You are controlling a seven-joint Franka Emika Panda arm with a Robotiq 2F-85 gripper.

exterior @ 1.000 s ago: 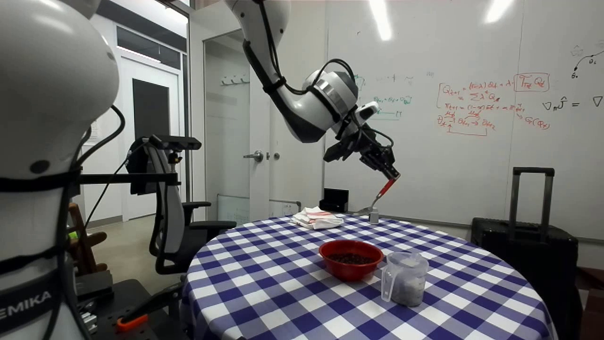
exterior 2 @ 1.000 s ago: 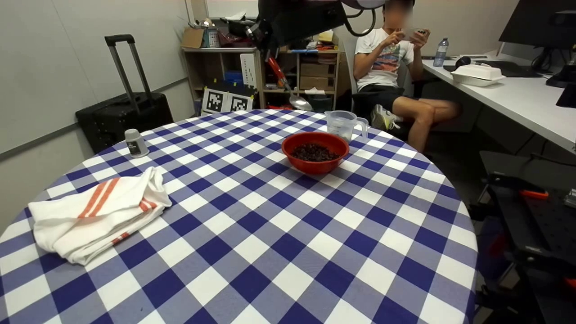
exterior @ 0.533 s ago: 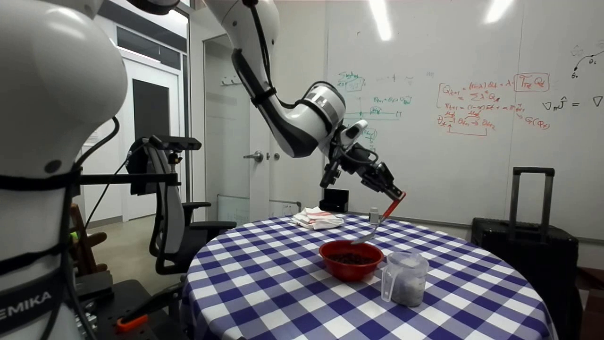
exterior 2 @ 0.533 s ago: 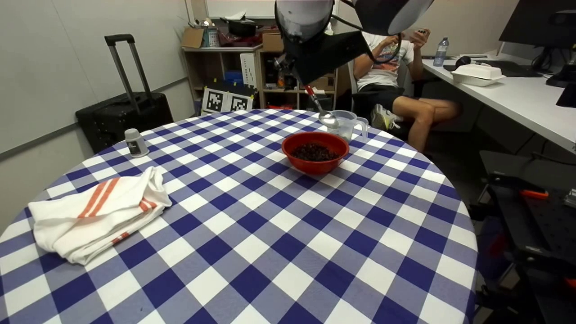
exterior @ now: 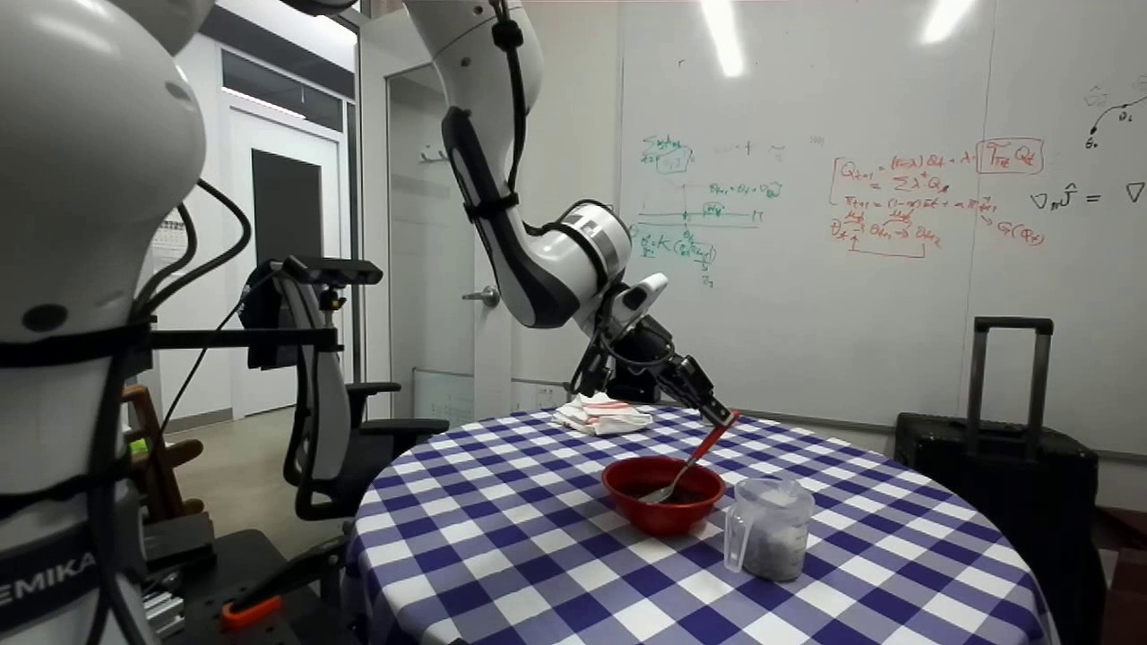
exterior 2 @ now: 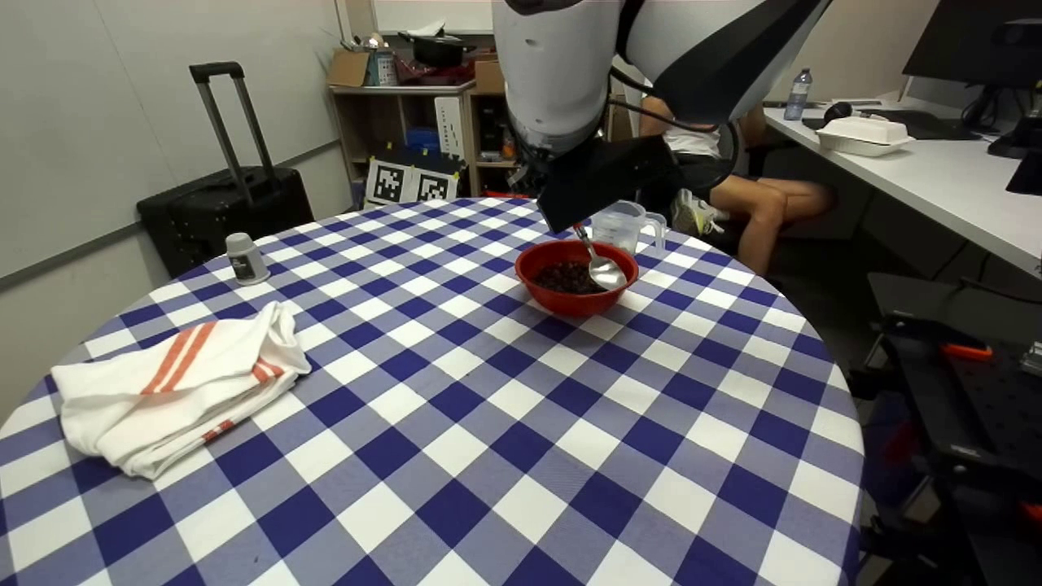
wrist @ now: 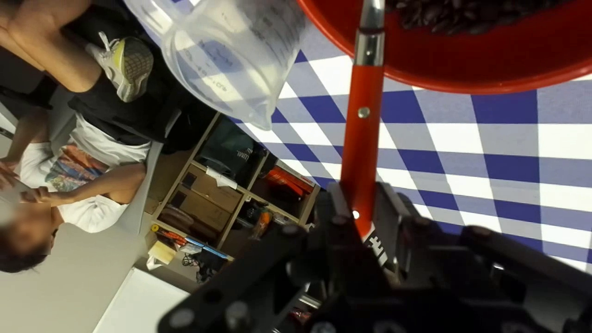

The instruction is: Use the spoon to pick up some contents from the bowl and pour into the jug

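Note:
My gripper point(exterior: 730, 417) is shut on the red handle of the spoon point(exterior: 707, 445), also seen in the wrist view point(wrist: 363, 134). The spoon slants down, its silver head point(exterior 2: 607, 273) inside the red bowl point(exterior: 661, 521), close to the wall. The bowl, also in the other views point(exterior 2: 570, 306) point(wrist: 462, 69), holds dark bean-like contents point(exterior 2: 562, 277). I cannot tell how deep the head sits in them. The clear jug point(exterior: 778, 528) stands upright beside the bowl, its handle toward the bowl side in this view; it also shows elsewhere point(exterior 2: 616, 228) point(wrist: 222, 60).
A folded white towel with orange stripes point(exterior 2: 179, 374) and a small grey container point(exterior 2: 247, 259) lie on the round table with checked cloth point(exterior 2: 456, 456). A black suitcase point(exterior: 995, 475) stands beyond the table. A seated person point(wrist: 88, 166) is near the jug side.
My gripper has moved down toward the bowl with the spoon. The spoon's head went from above the table into the bowl. The bowl has shifted very slightly. The jug has not moved.

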